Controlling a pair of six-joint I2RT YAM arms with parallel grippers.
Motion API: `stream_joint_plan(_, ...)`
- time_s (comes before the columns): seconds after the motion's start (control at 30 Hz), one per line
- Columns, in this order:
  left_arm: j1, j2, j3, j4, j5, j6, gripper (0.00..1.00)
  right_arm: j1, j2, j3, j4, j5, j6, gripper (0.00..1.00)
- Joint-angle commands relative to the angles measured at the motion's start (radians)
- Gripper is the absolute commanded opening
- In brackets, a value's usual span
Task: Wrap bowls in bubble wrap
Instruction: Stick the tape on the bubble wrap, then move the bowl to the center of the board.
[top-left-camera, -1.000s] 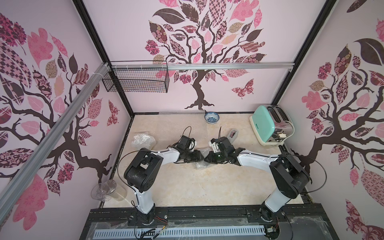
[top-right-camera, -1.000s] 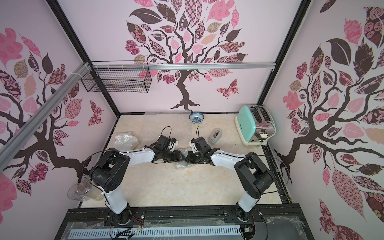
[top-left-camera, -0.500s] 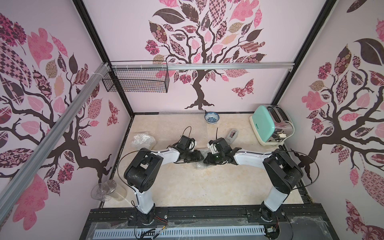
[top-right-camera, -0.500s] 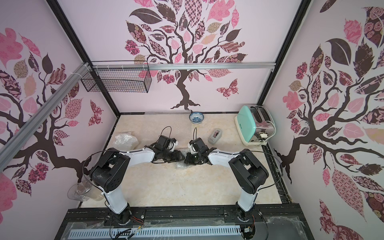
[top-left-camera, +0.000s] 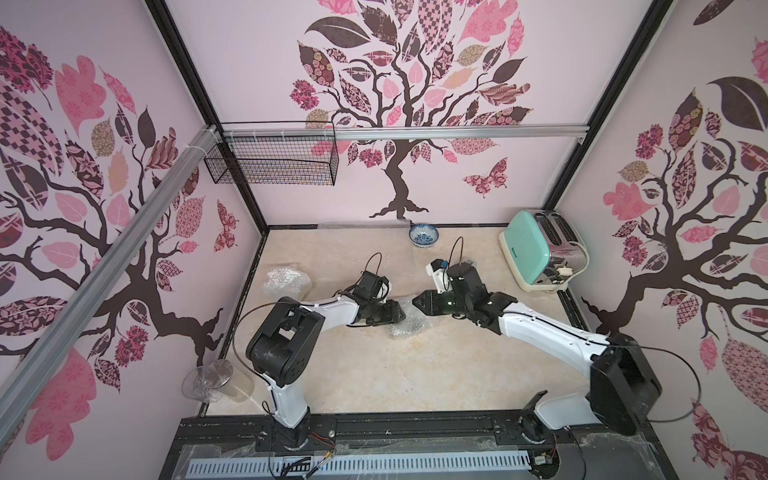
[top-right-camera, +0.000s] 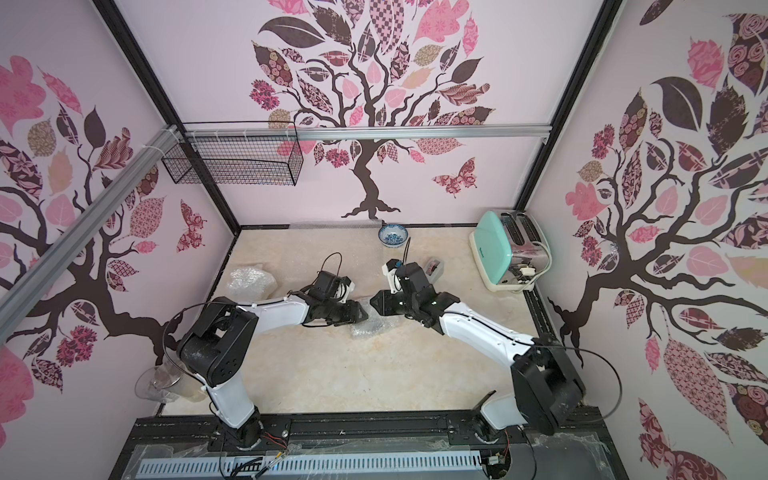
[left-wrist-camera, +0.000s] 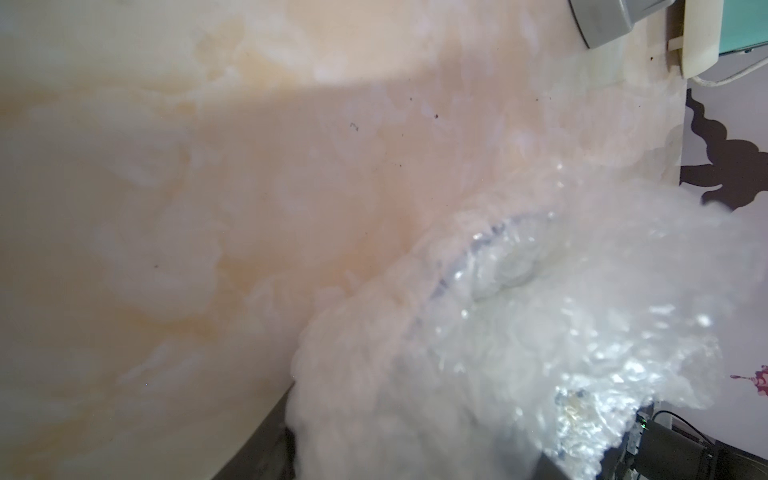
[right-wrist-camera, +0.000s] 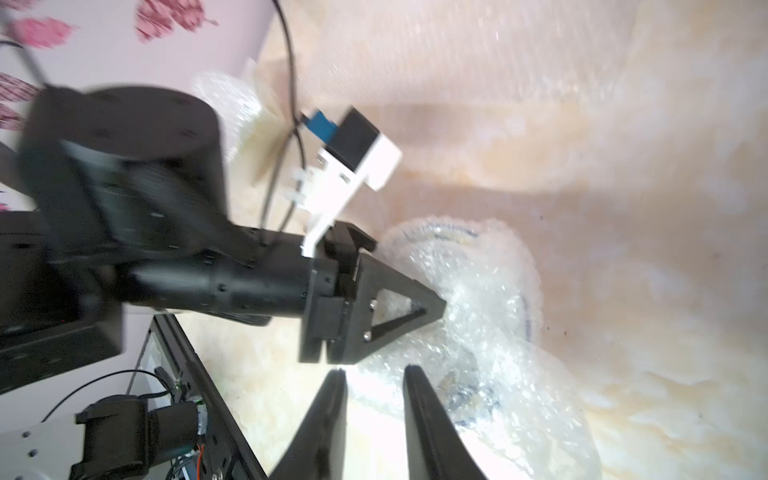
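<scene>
Your right fingers stood partly apart with nothing between them, tips well above the bundle. Your left fingers had their tips pushed into the bundle from the opposite side. The left wrist view showed bubble wrap bunched up between them, but I could not tell whether they pinched it or only pressed on it. Inside the bundle a bowl showed as a blue rim line through the plastic. It was covered, but loosely, and the bundle sat on the desk.

Step, as I read it: wrap folded round this bowl, your right hand letting go and lifting away. The next move likely needed your left fingers to take the bundle left towards the other one while the right ones stayed clear. Only the left tips were at it; the right ones had risen well above the desk.

Off from the bundle on the left arm's side lay a second bundle, apparently finished. Beyond the bundle, by the back wall, a bare bowl sat unwrapped beside a spare sheet. A small grey box sat between the bundle and the toaster, behind your right wrist. Nothing blocked the bundle, but the wrap hid the bowl's edge.
</scene>
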Motion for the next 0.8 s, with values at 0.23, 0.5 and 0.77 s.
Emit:
stream_joint_plan(0.23, 0.105, -0.097, -0.039, -0.048, -0.048, -0.031, 0.5, -0.023, -0.046, -0.102, 0.004, 0.025, -0.005, 0.3)
stream_joint_plan(0.5, 0.324, -0.177, -0.141, 0.011, -0.07, -0.1, 0.44, -0.04, -0.051, -0.129, 0.013, 0.01, -0.007, 0.3)
stream_joint_plan(0.77, 0.513, -0.175, -0.157, 0.084, -0.067, -0.159, 0.43, -0.045, -0.043, -0.152, 0.034, -0.011, -0.002, 0.3)
